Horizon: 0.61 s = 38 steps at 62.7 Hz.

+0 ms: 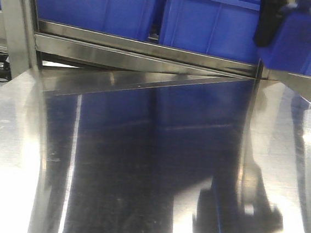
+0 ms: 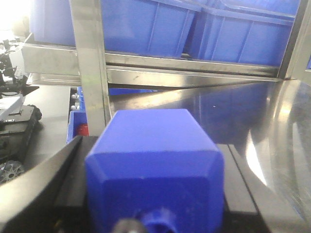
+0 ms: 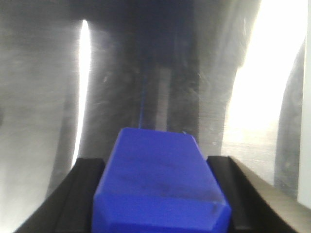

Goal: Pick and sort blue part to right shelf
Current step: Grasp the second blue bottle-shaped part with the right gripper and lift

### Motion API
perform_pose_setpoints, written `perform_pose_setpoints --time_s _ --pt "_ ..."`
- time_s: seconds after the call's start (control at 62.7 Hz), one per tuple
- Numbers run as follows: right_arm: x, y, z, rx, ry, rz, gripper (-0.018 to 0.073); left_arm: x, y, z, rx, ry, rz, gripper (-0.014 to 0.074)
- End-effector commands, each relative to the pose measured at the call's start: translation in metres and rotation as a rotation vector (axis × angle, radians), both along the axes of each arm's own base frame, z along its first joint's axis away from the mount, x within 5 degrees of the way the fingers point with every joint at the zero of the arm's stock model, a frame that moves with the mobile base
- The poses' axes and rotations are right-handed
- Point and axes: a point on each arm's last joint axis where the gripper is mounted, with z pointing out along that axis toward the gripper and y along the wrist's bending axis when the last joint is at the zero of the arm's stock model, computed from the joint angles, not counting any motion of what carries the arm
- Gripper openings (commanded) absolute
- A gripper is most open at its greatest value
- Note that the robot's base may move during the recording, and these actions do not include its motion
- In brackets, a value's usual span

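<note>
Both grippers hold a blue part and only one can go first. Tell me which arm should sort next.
Right, probably. Front view shows the right gripper with its part raised right by a tub. The left gripper and its part have table ahead.

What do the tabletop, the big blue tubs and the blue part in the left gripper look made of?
Tabletop: brushed steel, streaky mirror-like reflections. Tubs: glossy moulded plastic, ribbed walls. Blue part: probably matte plastic, uniform colour, chamfered edges.

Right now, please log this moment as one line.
left gripper: shut on blue part | right gripper: shut on second blue part | right shelf: ahead
</note>
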Motion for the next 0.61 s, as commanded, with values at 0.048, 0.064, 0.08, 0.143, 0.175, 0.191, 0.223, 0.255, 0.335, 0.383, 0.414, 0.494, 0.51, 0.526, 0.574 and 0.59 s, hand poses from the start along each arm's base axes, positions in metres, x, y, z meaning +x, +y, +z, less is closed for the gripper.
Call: perform_pose_setpoints --time_s 0.048,0.064,0.08,0.143,0.175,0.191,0.223,0.255,0.335,0.383,0.414,0.494,0.51,0.526,0.574,0.59 --pt "-0.039 -0.004 0.03 0.037 -0.197 0.07 0.0341 -0.001 0.0 0.014 -0.014 -0.088 -0.013 0.0333" --pt "-0.042 -0.005 0.03 0.041 -0.205 0.075 0.0341 -0.001 0.0 0.014 -0.013 -0.088 -0.013 0.0333" --pt "-0.046 -0.005 0.03 0.047 -0.218 0.082 0.0341 -0.001 0.0 0.014 -0.013 -0.088 -0.013 0.0333" --pt "-0.064 -0.007 0.025 0.062 -0.246 0.108 0.0341 -0.001 0.0 0.014 -0.013 -0.088 -0.013 0.0333" --pt "-0.073 -0.01 0.026 0.073 -0.27 0.116 0.0341 -0.001 0.0 0.014 -0.013 -0.088 -0.013 0.0333" --pt "-0.077 -0.011 0.025 0.077 -0.279 0.12 0.0341 -0.001 0.0 0.014 -0.013 -0.088 -0.013 0.0333" --pt "-0.087 -0.013 0.023 0.088 -0.3 0.129 0.0341 -0.001 0.0 0.014 -0.013 -0.088 -0.013 0.0333" --pt "-0.096 -0.017 0.021 0.097 -0.319 0.137 0.0341 -0.001 0.0 0.014 -0.013 -0.088 -0.013 0.0333" --pt "-0.116 -0.025 0.016 0.118 -0.364 0.145 0.0341 -0.001 0.0 0.014 -0.013 -0.088 -0.013 0.0333" --pt "-0.131 -0.032 0.013 0.129 -0.39 0.148 0.0341 -0.001 0.0 0.014 -0.013 -0.088 -0.013 0.0333" --pt "-0.138 -0.036 0.009 0.13 -0.398 0.149 0.0341 -0.001 0.0 0.014 -0.013 -0.088 -0.013 0.0333" --pt "-0.158 -0.046 0.006 0.139 -0.443 0.152 0.0341 -0.001 0.0 0.014 -0.013 -0.088 -0.013 0.0333" --pt "-0.161 -0.048 0.005 0.14 -0.449 0.152 0.0341 -0.001 0.0 0.014 -0.013 -0.088 -0.013 0.0333" --pt "-0.164 -0.049 0.004 0.142 -0.457 0.153 0.0341 -0.001 0.0 0.014 -0.013 -0.088 -0.013 0.0333" --pt "-0.173 -0.054 0.002 0.143 -0.482 0.158 0.0341 -0.001 0.0 0.014 -0.013 -0.088 -0.013 0.0333" --pt "-0.178 -0.057 0.002 0.147 -0.499 0.16 0.0341 -0.001 0.0 0.014 -0.013 -0.088 -0.013 0.0333"
